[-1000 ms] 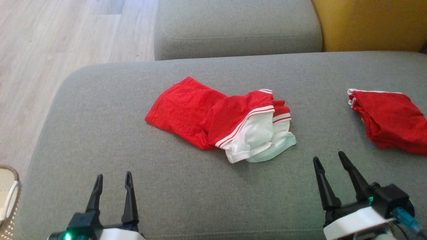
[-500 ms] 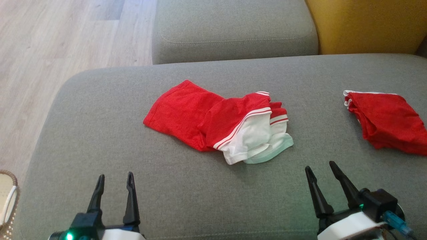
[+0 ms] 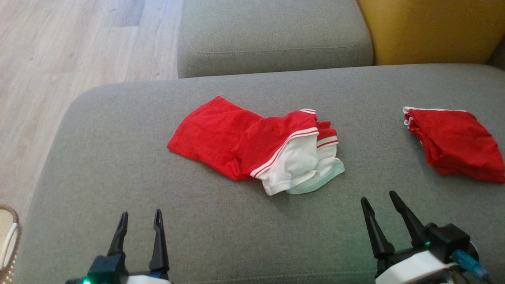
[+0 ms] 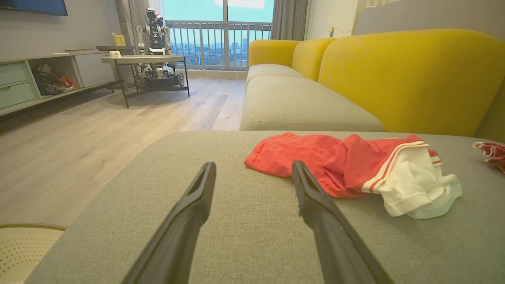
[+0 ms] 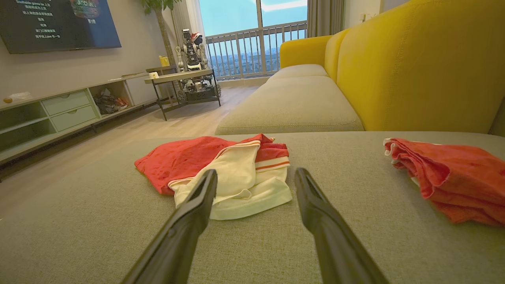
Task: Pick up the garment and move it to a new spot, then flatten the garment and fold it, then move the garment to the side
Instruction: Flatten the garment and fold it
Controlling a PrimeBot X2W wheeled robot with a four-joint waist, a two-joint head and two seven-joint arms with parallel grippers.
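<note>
A crumpled red mesh garment with white striped trim (image 3: 256, 152) lies in the middle of the grey fabric sofa cushion (image 3: 118, 165), with nothing touching it. The left fingers (image 3: 159, 244) and right fingers (image 3: 375, 228) hover near the cushion's front edge, both spread apart and empty. A second, folded red garment (image 3: 453, 144) sits well apart on the right.

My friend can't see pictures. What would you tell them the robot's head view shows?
A crumpled red-and-white garment lies in the middle of a grey cushion, with a second red garment to its right. The left gripper and right gripper are open at the bottom, touching neither.
</note>
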